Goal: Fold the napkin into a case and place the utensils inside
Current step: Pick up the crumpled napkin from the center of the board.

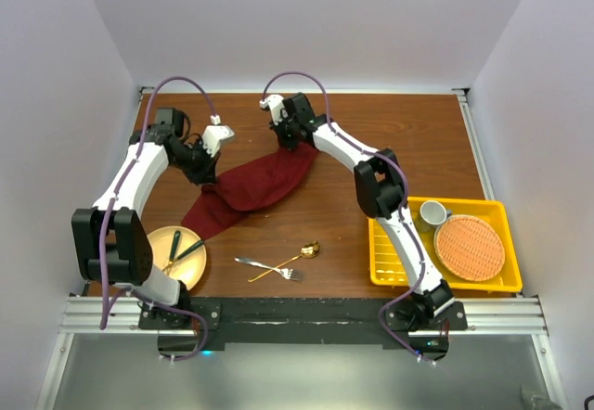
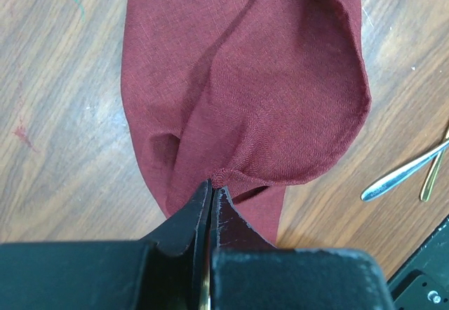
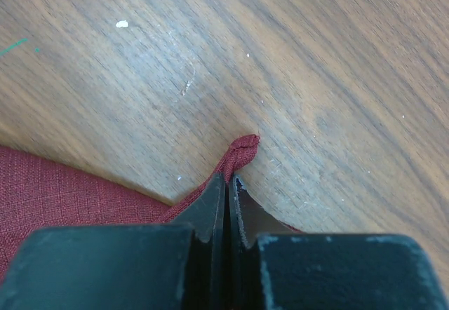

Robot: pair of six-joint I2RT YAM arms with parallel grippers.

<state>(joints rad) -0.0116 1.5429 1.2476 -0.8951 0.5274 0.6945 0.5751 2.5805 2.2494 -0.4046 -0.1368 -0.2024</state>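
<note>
The maroon napkin (image 1: 252, 185) lies bunched in a slanted band across the wooden table. My left gripper (image 1: 210, 184) is shut on a fold of its edge (image 2: 223, 177), and the cloth hangs away from the jaws toward the table. Over at the band's far end, my right gripper (image 1: 295, 141) is shut on a corner of the napkin (image 3: 242, 147), whose tip pokes out past the fingertips. The silver fork (image 1: 264, 267) and gold spoon (image 1: 295, 257) lie crossed near the front edge; both also show at the right of the left wrist view as fork (image 2: 403, 173) and spoon (image 2: 435, 173).
A yellow plate (image 1: 190, 262) at the front left holds green-handled cutlery (image 1: 174, 248). A yellow basket (image 1: 380, 252) at the right holds a round orange woven mat (image 1: 470, 246) and a grey cup (image 1: 432, 212).
</note>
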